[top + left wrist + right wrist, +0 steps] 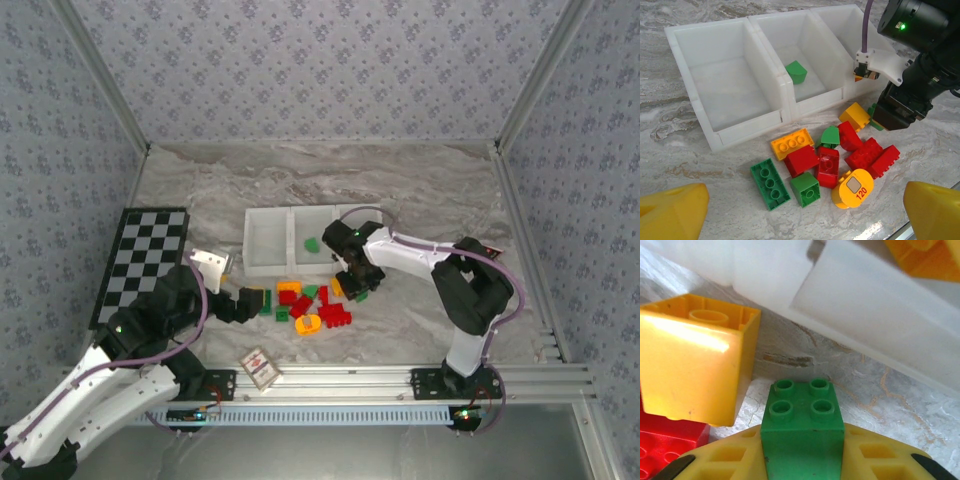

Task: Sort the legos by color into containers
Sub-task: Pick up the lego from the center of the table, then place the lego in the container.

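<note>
Containers (745, 131): we see green lego (796, 72) mid-bin, orange piece (930, 260) rightmost; left gripper (802, 215) apart, right gripper (802, 465) clamping green brick (801, 410).

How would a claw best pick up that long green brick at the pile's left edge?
From above, pinching the long green brick across its narrow width. It lies flat; its outer long side is free, though a green cube crowds the inner one.

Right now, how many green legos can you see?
5 green legos: one in the middle bin, three in the loose pile, one brick between the right gripper's fingers. More may be hidden.
</note>
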Robot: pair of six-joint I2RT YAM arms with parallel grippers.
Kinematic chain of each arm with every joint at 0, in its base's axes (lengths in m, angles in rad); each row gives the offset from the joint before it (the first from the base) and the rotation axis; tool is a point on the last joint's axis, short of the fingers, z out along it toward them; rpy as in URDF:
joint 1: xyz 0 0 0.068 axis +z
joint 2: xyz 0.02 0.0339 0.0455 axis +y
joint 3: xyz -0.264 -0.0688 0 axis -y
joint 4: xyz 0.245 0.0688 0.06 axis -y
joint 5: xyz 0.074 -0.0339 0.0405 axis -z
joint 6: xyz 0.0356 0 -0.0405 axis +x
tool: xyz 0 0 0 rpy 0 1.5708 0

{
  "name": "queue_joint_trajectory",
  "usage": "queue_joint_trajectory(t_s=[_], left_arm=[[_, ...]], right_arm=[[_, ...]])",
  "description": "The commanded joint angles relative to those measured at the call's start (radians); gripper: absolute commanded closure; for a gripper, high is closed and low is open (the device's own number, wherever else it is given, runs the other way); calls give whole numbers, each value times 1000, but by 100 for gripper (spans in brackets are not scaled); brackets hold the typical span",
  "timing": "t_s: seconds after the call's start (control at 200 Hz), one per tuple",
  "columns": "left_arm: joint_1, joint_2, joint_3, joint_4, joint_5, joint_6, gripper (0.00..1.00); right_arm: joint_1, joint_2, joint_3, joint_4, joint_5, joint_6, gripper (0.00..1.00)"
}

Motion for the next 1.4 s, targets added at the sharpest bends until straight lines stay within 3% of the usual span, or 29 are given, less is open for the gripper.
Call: queue_joint_trajectory(t_s=[0.0, 0.385, 0.65, 1.059, 1.219, 1.394], left_arm=[[-5, -5, -2, 12, -9, -5, 0], [-6, -8, -2, 12, -6, -2, 0], [-5, -16, -3, 12, -3, -3, 0], [-9, -16, -4, 14, -2, -4, 0], [-9, -14, -6, 14, -4, -5, 0], [-9, -10, -5, 15, -5, -5, 0]], right_arm=[[14, -5, 55, -62, 37, 3, 67], [18, -71, 357, -170, 35, 51, 67], [-50, 138, 661, -166, -22, 60, 65], [-95, 468, 982, -214, -120, 48, 64], [-94, 540, 1057, -231, -143, 48, 62], [-93, 553, 1060, -236, -150, 48, 53]])
